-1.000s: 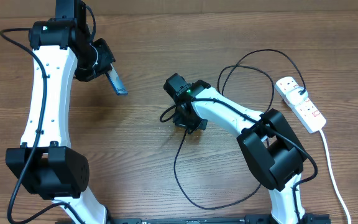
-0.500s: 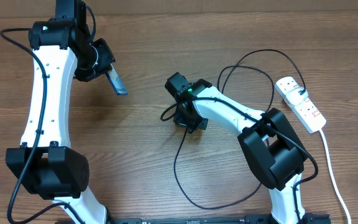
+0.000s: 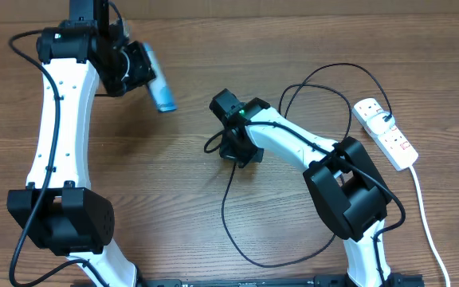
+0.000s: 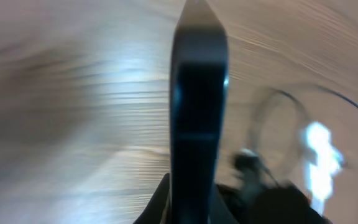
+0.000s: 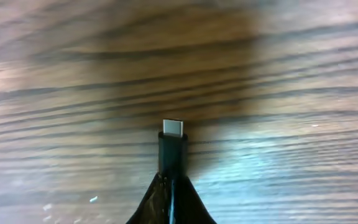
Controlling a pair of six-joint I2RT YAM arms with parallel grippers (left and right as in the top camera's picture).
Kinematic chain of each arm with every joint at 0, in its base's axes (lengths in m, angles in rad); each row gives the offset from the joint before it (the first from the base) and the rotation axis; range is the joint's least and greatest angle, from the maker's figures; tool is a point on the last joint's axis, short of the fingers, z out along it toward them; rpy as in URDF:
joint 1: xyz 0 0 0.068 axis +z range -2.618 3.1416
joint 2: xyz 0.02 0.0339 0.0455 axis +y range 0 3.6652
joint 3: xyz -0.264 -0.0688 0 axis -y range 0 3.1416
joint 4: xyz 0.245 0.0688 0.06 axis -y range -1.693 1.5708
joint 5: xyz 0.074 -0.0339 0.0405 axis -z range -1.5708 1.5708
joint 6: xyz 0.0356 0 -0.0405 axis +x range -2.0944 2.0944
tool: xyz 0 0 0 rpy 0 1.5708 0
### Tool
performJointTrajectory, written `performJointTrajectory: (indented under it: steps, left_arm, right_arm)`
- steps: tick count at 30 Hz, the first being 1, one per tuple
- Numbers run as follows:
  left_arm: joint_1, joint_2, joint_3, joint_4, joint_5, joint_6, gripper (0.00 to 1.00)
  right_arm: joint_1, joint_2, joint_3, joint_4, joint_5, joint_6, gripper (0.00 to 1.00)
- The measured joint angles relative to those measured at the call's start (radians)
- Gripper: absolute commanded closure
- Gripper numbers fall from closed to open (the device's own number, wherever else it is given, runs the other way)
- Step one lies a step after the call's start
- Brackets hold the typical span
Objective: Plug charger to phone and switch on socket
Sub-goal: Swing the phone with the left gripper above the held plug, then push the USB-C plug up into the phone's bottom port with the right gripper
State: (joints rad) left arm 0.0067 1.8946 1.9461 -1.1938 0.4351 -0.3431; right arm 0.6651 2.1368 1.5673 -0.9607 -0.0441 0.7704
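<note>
the jaws of the left gripper point(image 3: 143, 70) are clamped on the small slim phone point(image 3: 160, 94) with its lit blue screen and dark frame, and the jaws of the right gripper point(image 3: 234, 150) are clamped on the tip end of the charger point(image 3: 223, 209), a long thin black cable. from above, the phone looks held up off the brown wooden table point(image 3: 174, 199) at the far left, well apart from the charger tip near the middle. the cable loops over the table to the socket point(image 3: 386, 131), a long white power strip at the right edge, and i think its black plug sits in there. i count one phone, one charger, one socket, one thick white cord point(image 3: 425, 215) and two arms; the red switches are too small to count. the left wrist view is all blurred, and the phone point(image 4: 194, 112) shows as a thin dark edge sticking out from the jaws. it is stiff, smooth and slippery, and its glass could crack, so a gentle hold on the two long sides is best. in the right wrist view the jaws are shut on the black connector point(image 5: 172, 152), and its small silver tip pokes out free just over the table. the cable is light and floppy, so pushing it will not work; the stiff black part just behind the silver tip is the place to hold.
</note>
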Motion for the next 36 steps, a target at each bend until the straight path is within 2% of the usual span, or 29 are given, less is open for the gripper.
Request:
performJointTrajectory:
  steps: [4, 7, 16, 22, 29, 36]
  left_arm:
    - [0.0, 0.0, 0.0, 0.051, 0.239, 0.118, 0.96]
    - [-0.001, 0.0, 0.0, 0.085, 0.364, 0.166, 0.96]
    - [0.0, 0.0, 0.0, 0.166, 0.647, 0.236, 0.96]
    - [0.0, 0.0, 0.0, 0.169, 0.74, 0.249, 0.96]
    - [0.0, 0.0, 0.0, 0.169, 0.819, 0.269, 0.96]
    - [0.0, 0.0, 0.0, 0.112, 0.835, 0.313, 0.96]
  right_arm:
    - [-0.002, -0.014, 0.058, -0.023, -0.016, -0.049, 0.96]
    - [-0.002, -0.071, 0.063, -0.032, -0.027, -0.088, 0.96]
    - [0.029, -0.428, 0.082, -0.051, -0.057, -0.212, 0.96]
    - [0.098, -0.536, 0.086, -0.053, -0.06, -0.259, 0.96]
    - [0.155, -0.541, 0.086, -0.053, -0.009, -0.279, 0.96]
    - [0.158, -0.541, 0.086, -0.053, 0.066, -0.282, 0.96]
